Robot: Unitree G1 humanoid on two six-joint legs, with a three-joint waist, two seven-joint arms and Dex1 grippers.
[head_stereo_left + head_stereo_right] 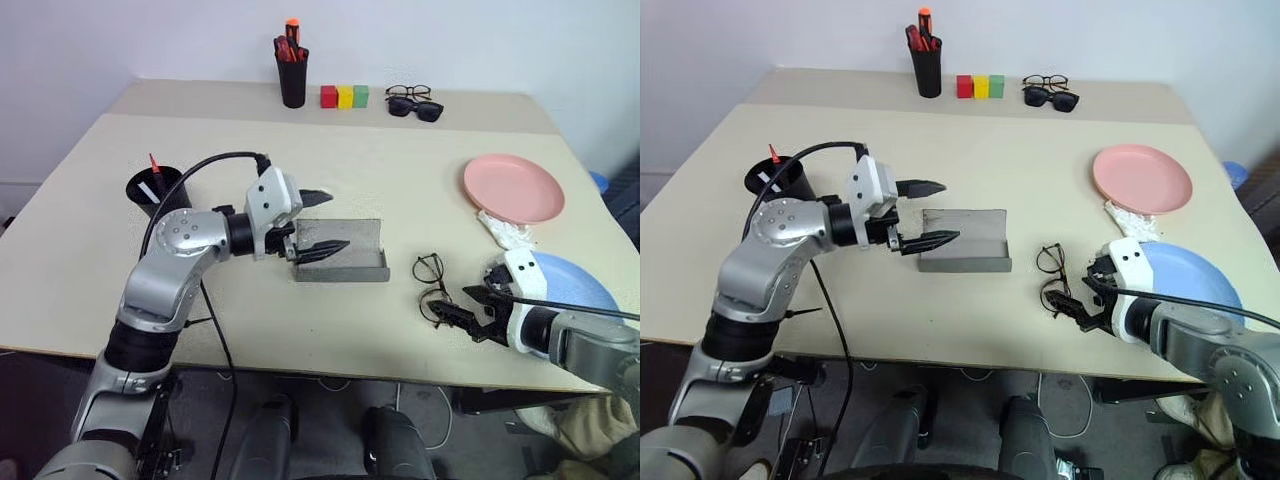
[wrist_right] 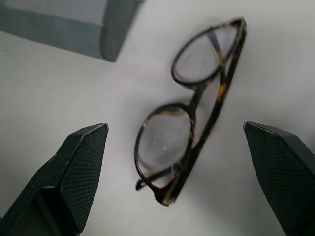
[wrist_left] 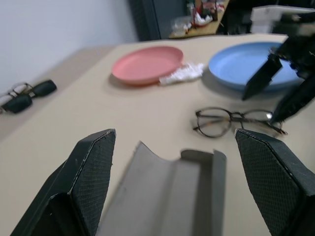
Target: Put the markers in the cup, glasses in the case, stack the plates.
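The glasses (image 1: 432, 285) are lying on the table (image 1: 400, 190) at the lower right of the frame, folded, between the open grey case (image 1: 345, 255) in the middle and the blue plate (image 1: 575, 285). The right gripper (image 1: 468, 310) is hovering just beside them with its jaws standing wide and holding nothing. The left gripper (image 1: 318, 222) is hanging over the left end of the case, also wide open and empty.

The markers (image 1: 152, 180) are standing in the cup (image 1: 155, 192) at the left, and the pink plate (image 1: 513, 187) is lying apart from the blue one, so stacking is not yet done.

I think the thin frame can slip or twist if the fingers are closing on a lens instead of the bridge. The case is light and can also slide when the glasses are going in.
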